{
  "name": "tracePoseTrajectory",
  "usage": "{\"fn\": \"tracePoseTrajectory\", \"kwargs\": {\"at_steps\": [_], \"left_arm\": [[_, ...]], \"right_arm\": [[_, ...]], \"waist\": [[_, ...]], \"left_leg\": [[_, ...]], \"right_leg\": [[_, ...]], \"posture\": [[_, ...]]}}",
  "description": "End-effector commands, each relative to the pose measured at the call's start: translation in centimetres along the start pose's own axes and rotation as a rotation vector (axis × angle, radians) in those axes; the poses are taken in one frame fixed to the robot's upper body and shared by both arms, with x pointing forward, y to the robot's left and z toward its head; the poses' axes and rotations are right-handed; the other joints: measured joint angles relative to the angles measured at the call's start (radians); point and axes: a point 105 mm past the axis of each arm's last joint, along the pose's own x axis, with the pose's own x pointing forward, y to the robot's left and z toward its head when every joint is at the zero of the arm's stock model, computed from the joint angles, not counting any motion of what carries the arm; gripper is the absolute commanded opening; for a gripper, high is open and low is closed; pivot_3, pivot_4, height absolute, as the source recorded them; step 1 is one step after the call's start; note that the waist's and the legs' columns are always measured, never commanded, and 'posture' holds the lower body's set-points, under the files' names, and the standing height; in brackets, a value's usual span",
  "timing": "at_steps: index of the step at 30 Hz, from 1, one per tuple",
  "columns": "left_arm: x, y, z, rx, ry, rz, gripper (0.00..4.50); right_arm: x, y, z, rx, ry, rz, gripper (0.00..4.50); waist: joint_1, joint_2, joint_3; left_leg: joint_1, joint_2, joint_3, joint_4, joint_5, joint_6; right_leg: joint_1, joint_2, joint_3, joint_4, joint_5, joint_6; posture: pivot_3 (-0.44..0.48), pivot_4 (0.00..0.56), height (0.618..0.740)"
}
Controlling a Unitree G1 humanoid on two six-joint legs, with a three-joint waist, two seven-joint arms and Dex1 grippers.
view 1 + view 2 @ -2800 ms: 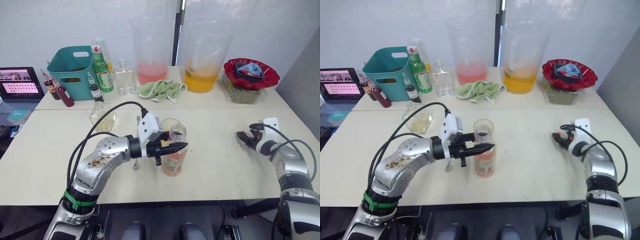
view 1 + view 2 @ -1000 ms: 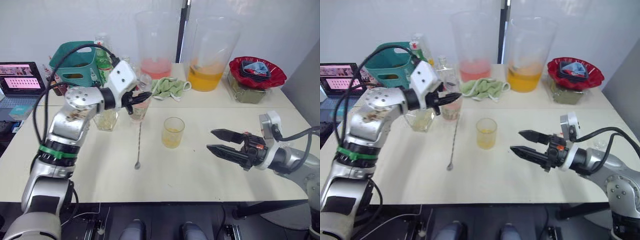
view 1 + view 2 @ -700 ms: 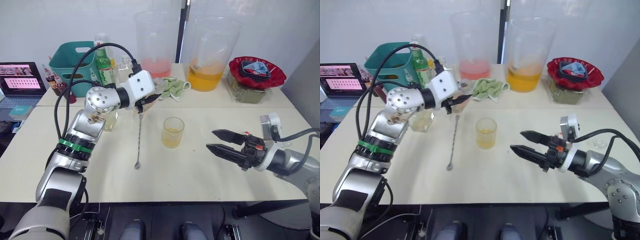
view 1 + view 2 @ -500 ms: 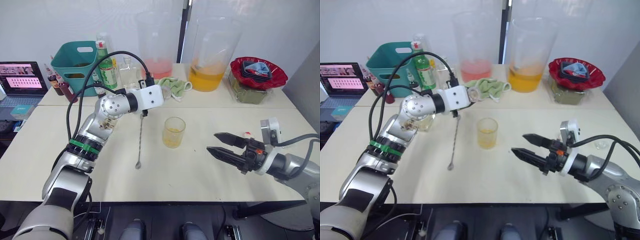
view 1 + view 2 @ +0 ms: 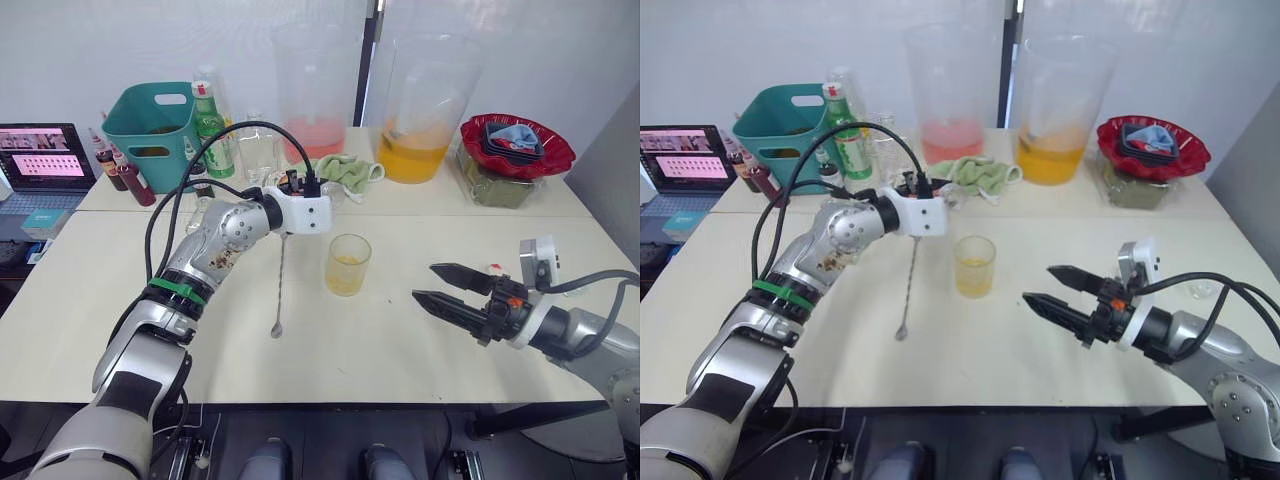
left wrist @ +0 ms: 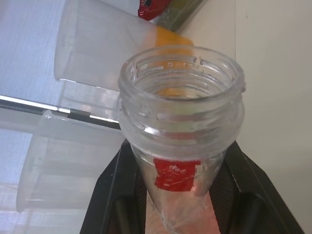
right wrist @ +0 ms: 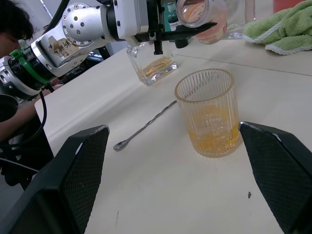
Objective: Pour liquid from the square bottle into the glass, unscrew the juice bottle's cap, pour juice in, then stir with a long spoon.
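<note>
The left gripper (image 7: 185,33) clamps the uncapped clear plastic juice bottle (image 6: 181,122), tipped sideways above the table beyond the long thin silver spoon (image 5: 278,281). Rightward stands the ribbed glass (image 5: 347,264) of yellow liquid, then the right gripper (image 5: 438,284), fingers spread, empty.

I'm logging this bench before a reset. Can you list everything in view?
juice bottle: one, clear, uncapped, tipped, in left gripper
glass: one, yellow liquid, table centre
long spoon: one, silver, left of glass
square bottle: one, clear, behind spoon
beakers: two, pink and orange liquid, back
cloth: one, green, back
bin: one, teal, back left
green bottle: one, beside bin
bowl: one, red, back right
laptop: one, far left
left gripper: shut on bottle
right gripper: open, right of glass
</note>
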Motion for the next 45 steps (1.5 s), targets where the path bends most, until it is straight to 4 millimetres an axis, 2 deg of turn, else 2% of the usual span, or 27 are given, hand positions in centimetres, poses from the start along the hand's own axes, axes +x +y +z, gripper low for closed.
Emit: {"fn": "tracePoseTrajectory", "kwargs": {"at_steps": [1,21,45], "left_arm": [[0.3,2.6,1.2,0.092,-0.042,0.085,1.26],[0.9,0.2,2.1,0.236,-0.092,0.042,1.26],[1.1,0.2,2.9,0.377,-0.108,0.056,1.26]], "right_arm": [[0.0,-0.2,0.9,-0.047,-0.012,-0.012,4.49],[0.4,-1.1,1.2,-0.086,-0.011,-0.048,4.49],[1.5,-0.3,0.7,-0.089,-0.013,-0.026,4.49]], "waist": [[0.000,0.000,0.000],[0.000,0.000,0.000],[0.000,0.000,0.000]], "left_leg": [[0.000,0.000,0.000,0.000,0.000,0.000],[0.000,-0.001,0.000,0.000,0.000,0.000],[0.000,-0.001,0.000,0.001,0.000,0.000]], "right_leg": [[0.000,0.000,0.000,0.000,0.000,0.000],[0.000,0.000,0.000,0.001,0.000,0.000],[0.000,-0.001,0.000,0.002,0.000,0.000]], "posture": [[0.000,0.150,0.740],[0.000,0.150,0.740],[0.000,0.150,0.740]]}}
